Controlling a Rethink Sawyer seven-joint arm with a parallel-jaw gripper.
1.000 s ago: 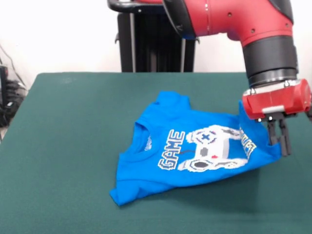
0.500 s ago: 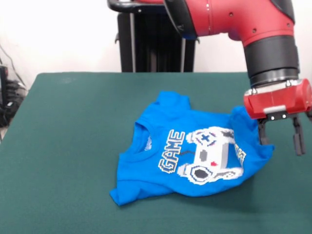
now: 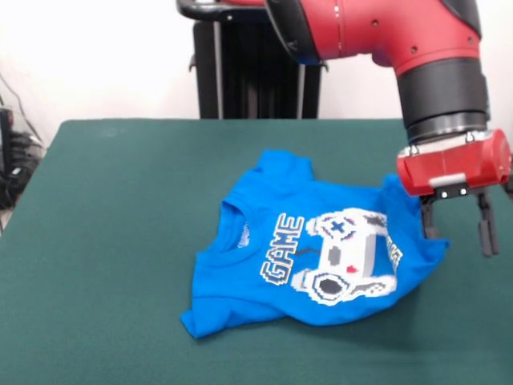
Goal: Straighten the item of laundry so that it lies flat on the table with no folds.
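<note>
Table (image 3: 104,241): large, covered in dark green felt; bare all round the garment.

Arm (image 3: 385,32): my red and black arm, coming down over the table's right side in the front view.

T-shirt (image 3: 264,297): small, bright blue, lying right of the table's centre, printed side up. "GAME" reads clearly beside the white-grey controller print (image 3: 345,257). The second word is folded in on itself at the right edge. A second ago that edge was pinched up and pulled rightward into a raised ridge; half a second ago it had dropped and slumped inward, and it hangs the same now. Lower left corner is bunched; the sleeve at upper centre looks tucked.

Gripper (image 3: 455,228): mine, fingers spread apart, the shirt's raised right edge still caught on the left one. Pressed together on the cloth a second ago; since opened.

Assessment: the pull ended without flattening the right side. The fold over the lettering remains, so I judge the task unfinished and another grasp necessary.
</note>
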